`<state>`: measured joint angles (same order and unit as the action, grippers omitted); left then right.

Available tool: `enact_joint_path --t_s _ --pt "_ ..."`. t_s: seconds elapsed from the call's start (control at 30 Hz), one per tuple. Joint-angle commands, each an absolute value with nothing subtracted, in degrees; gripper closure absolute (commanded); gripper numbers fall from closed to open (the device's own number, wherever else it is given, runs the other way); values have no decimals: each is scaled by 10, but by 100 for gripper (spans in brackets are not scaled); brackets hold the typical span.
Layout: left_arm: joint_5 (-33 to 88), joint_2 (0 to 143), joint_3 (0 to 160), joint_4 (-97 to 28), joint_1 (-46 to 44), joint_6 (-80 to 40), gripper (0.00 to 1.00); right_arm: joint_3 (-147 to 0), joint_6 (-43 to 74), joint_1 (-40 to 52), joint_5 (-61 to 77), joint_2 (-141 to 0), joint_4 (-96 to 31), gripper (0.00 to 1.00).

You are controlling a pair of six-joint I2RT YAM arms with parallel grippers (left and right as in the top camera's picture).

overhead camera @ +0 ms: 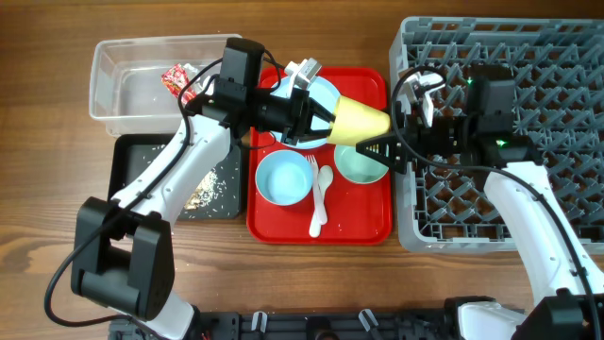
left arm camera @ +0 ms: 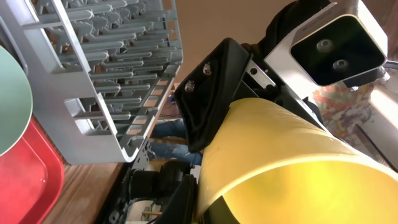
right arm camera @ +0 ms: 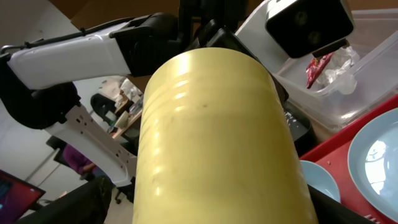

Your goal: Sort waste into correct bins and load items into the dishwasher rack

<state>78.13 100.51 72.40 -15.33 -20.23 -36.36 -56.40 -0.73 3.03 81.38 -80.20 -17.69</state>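
Handover step, I judge — left gripper clamps the cup, right gripper at its 4 o'clock, jaws unreadable — it should grip before release.

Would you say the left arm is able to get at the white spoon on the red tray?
Probably not yet: the left gripper is shut on the yellow cup above the red tray, so its jaws are taken. The white spoon itself lies uncovered beside the pale blue bowl.
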Motion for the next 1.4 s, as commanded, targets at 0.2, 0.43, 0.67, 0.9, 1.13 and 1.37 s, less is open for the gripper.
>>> enact_joint_path --t_s 0.2,0.43,0.67,0.9,1.13,1.37 --pt "790 1009 728 -152 -207 -369 96 -569 56 33 808 -805 -122 18" --pt "790 1009 728 -152 -207 -369 96 -569 62 33 808 -805 -123 32" --pt "790 1009 728 -152 -207 -369 95 -569 62 33 795 -805 -126 47" --pt "723 1009 728 -163 -207 -314 62 -569 67 33 752 -805 -135 60" --pt "474 1005 728 -293 -180 -221 55 -573 61 32 506 -794 -232 71" --pt "264 931 728 -445 -93 -150 52 -715 61 -41 266 -765 -479 82"
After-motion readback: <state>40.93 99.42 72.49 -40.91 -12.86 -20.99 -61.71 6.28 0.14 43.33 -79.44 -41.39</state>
